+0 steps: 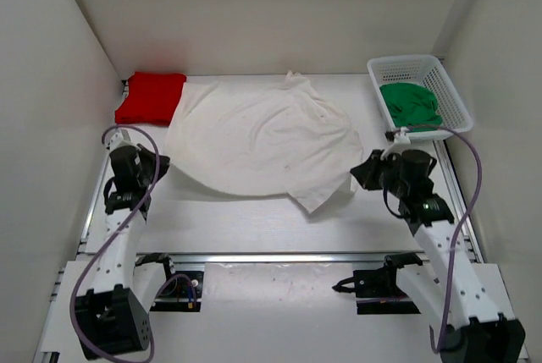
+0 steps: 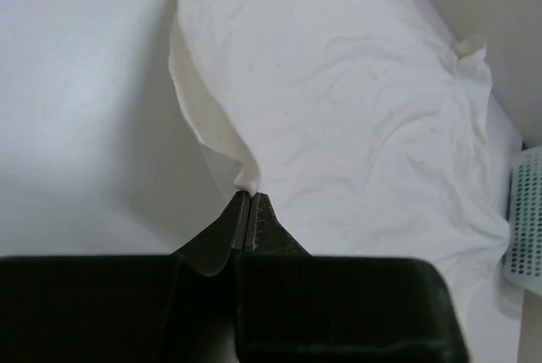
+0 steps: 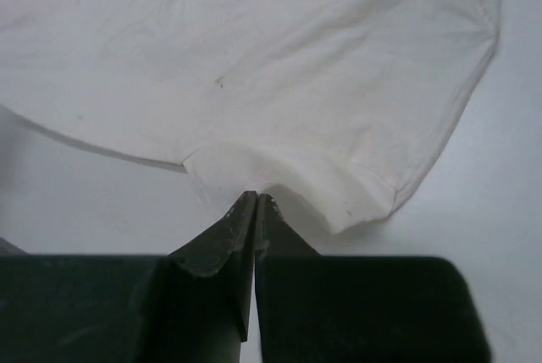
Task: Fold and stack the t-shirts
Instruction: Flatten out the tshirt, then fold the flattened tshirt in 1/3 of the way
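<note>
The white t-shirt (image 1: 262, 139) lies spread flat across the middle of the table. My left gripper (image 1: 161, 164) is at its left edge, shut, with a bit of the hem pinched and lifted at the tips (image 2: 250, 192). My right gripper (image 1: 356, 173) is at the shirt's right edge beside the sleeve, also shut (image 3: 257, 198), and the cloth (image 3: 254, 50) tents up at its tips. A folded red t-shirt (image 1: 151, 96) rests at the back left. The green t-shirt (image 1: 411, 105) is bunched inside the basket.
A white mesh basket (image 1: 406, 63) stands at the back right, its corner also showing in the left wrist view (image 2: 527, 228). White walls enclose the table on three sides. A metal rail (image 1: 279, 257) runs along the near edge between the arm bases.
</note>
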Action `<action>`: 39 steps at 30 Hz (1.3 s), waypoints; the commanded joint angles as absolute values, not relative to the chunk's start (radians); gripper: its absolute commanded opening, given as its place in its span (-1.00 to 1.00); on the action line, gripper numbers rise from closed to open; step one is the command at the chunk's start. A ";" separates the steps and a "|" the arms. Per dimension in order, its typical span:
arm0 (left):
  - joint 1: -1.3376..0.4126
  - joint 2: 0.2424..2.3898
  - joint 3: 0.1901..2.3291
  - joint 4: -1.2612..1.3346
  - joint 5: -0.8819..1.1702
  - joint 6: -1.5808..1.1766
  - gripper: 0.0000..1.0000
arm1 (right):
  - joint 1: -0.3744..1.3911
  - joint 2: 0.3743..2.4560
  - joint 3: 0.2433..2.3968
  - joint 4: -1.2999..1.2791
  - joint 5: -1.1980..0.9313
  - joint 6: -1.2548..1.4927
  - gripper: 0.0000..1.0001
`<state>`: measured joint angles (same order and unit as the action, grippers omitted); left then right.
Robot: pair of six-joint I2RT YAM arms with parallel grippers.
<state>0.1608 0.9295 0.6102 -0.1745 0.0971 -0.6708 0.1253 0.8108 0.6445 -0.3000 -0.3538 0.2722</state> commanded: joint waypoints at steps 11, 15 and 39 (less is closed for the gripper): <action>0.210 0.742 0.420 -0.348 0.232 -0.560 -0.94 | 0.492 0.394 0.548 -0.699 -0.060 0.728 -0.99; 0.198 0.768 0.445 -0.336 0.244 -0.571 -0.92 | 0.598 0.373 0.627 -0.802 0.162 0.796 -1.00; 0.247 1.305 0.650 0.023 0.167 -0.885 -1.00 | 0.055 1.452 1.004 -0.153 -0.160 0.428 -1.00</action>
<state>0.2390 1.2720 0.5869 -0.0456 0.2024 -0.8478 0.0692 1.4025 0.9230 -0.2359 -0.1707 0.4591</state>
